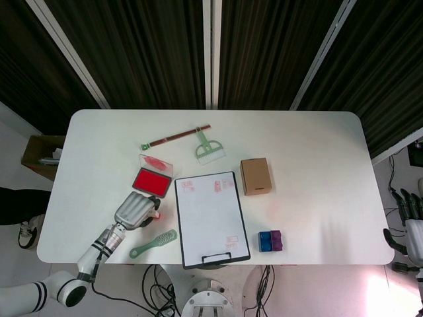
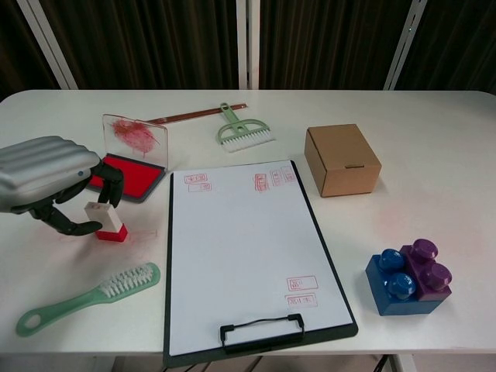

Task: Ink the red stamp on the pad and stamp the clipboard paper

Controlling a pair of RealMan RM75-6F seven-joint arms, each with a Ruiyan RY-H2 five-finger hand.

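The red stamp (image 2: 105, 222), white on top with a red base, stands on the table left of the clipboard (image 2: 172, 256); the head view shows only part of it (image 1: 156, 214). My left hand (image 2: 45, 173) (image 1: 135, 210) arches over it, thumb against its left side and fingers curled around it. Just behind lies the open red ink pad (image 2: 132, 175) (image 1: 152, 179), its smeared clear lid (image 2: 136, 134) upright. The clipboard paper (image 2: 244, 240) (image 1: 210, 214) carries several red imprints. My right hand (image 1: 410, 214) hangs off the table's right edge, holding nothing.
A green brush (image 2: 85, 298) lies in front of the stamp near the table edge. A cardboard box (image 2: 341, 159) and blue and purple blocks (image 2: 407, 277) sit right of the clipboard. A small green broom (image 2: 242, 132) and a brown stick (image 2: 194, 115) lie at the back.
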